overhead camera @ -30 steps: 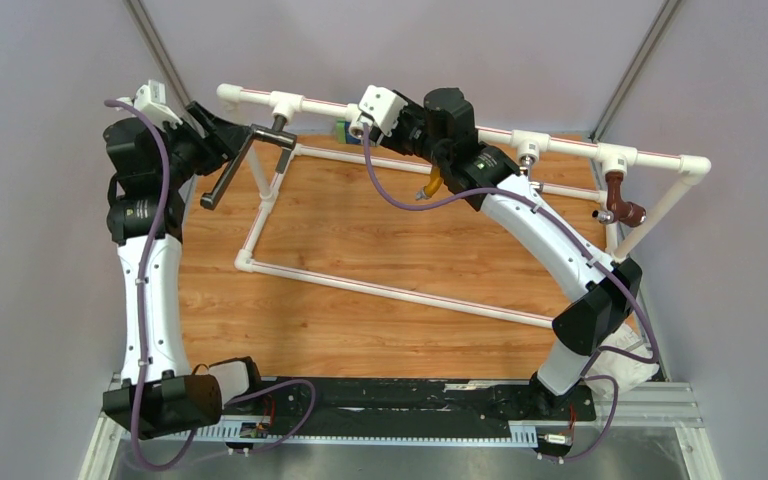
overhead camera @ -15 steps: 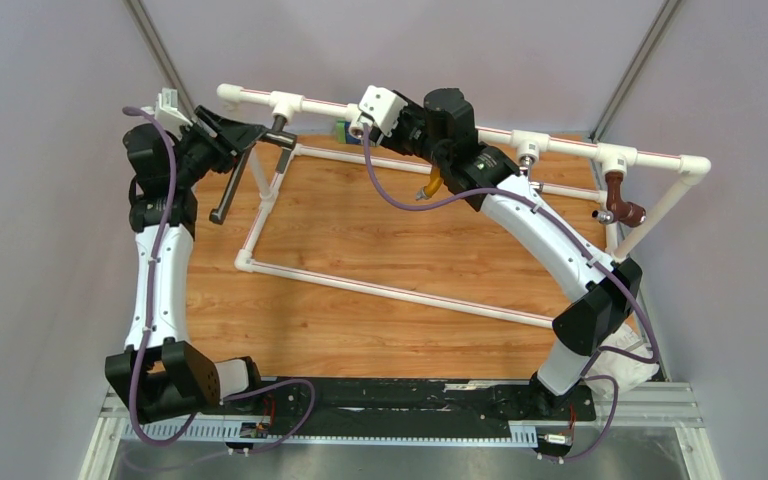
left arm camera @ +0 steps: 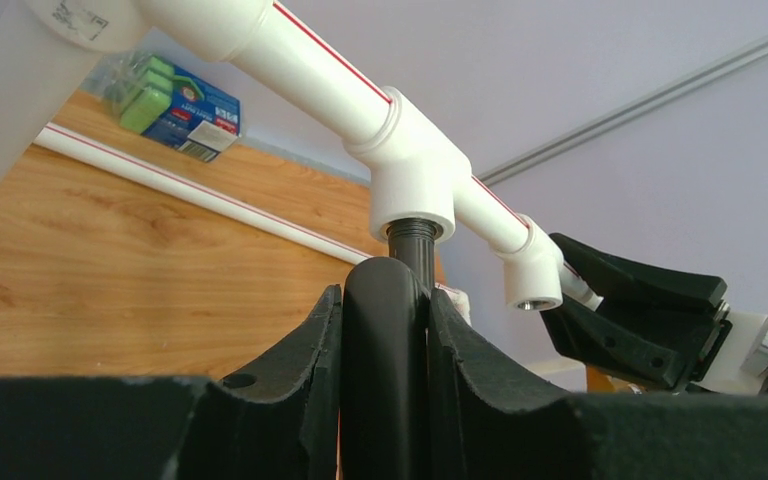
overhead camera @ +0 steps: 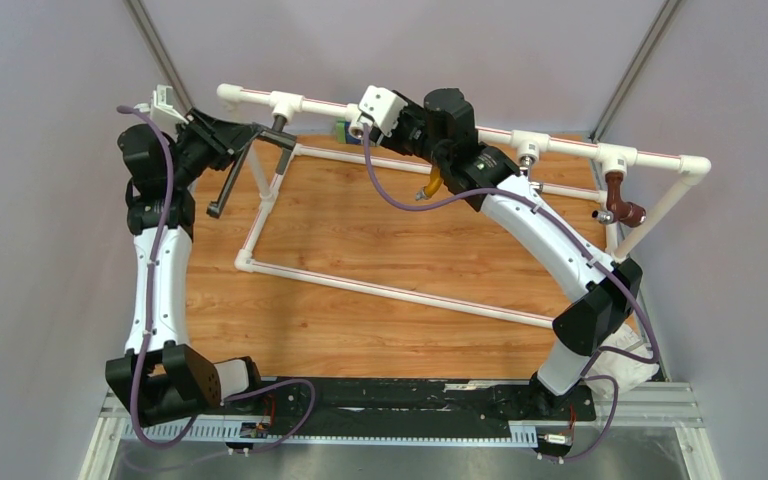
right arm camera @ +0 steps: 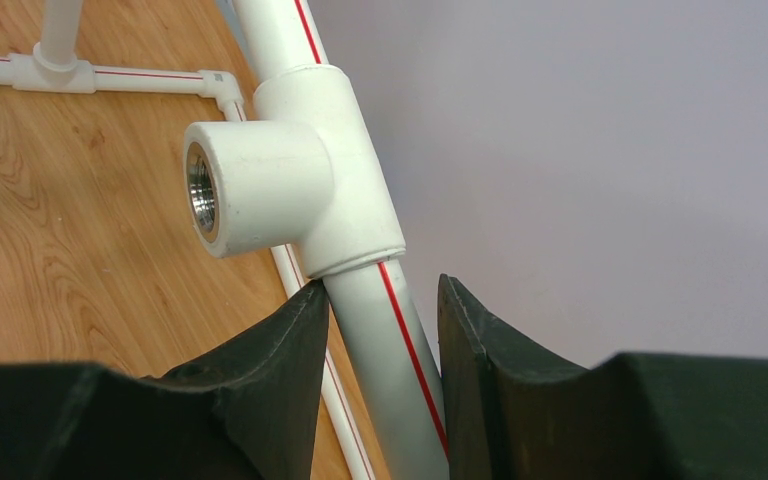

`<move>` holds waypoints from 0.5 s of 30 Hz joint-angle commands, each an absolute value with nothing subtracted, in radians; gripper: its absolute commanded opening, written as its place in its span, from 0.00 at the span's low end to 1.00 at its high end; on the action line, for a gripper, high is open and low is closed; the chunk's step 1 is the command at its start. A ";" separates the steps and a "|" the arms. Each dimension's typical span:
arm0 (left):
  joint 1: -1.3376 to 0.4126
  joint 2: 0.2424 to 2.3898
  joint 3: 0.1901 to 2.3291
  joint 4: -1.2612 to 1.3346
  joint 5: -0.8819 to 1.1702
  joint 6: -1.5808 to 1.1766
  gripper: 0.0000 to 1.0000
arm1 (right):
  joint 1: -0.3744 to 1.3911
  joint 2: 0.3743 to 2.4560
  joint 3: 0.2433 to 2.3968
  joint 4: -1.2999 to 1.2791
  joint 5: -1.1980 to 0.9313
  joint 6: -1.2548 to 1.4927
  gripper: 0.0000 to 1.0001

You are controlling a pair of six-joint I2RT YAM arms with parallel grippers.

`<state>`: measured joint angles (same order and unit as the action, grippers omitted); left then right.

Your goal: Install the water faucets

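The dark faucet (overhead camera: 232, 172) hangs from the leftmost tee (overhead camera: 281, 103) of the white pipe frame (overhead camera: 390, 285), its long tube slanting down to the left. My left gripper (overhead camera: 240, 135) is shut on it near the top. In the left wrist view the black tube (left arm camera: 385, 360) fills the gap between both fingers (left arm camera: 305, 350), and its threaded end (left arm camera: 415, 235) enters the tee (left arm camera: 415, 180). My right gripper (right arm camera: 380, 305) is shut on the white top pipe (right arm camera: 385, 340) just below an empty tee (right arm camera: 280, 190).
A brown tap (overhead camera: 620, 200) sits on the frame's right end, and an orange tap (overhead camera: 432, 185) hangs under the right arm. A chrome fitting (overhead camera: 528, 155) is on the top pipe. A blue-green box (left arm camera: 175, 105) lies at the back. The table is walled on three sides.
My left gripper has closed onto the faucet's tube and its arm has shifted right. The tube now hangs a little steeper. The right arm has not moved.
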<state>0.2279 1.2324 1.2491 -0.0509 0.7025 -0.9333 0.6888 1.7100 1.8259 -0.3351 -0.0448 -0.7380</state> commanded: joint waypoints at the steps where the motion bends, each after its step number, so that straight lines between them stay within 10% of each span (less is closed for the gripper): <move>1: 0.210 1.198 1.308 -0.083 0.693 -0.825 0.13 | 0.755 1.772 1.766 -0.428 -0.279 -0.597 0.00; 15: 0.011 1.181 1.446 -0.202 0.640 -0.676 0.54 | 0.755 1.770 1.767 -0.428 -0.285 -0.594 0.00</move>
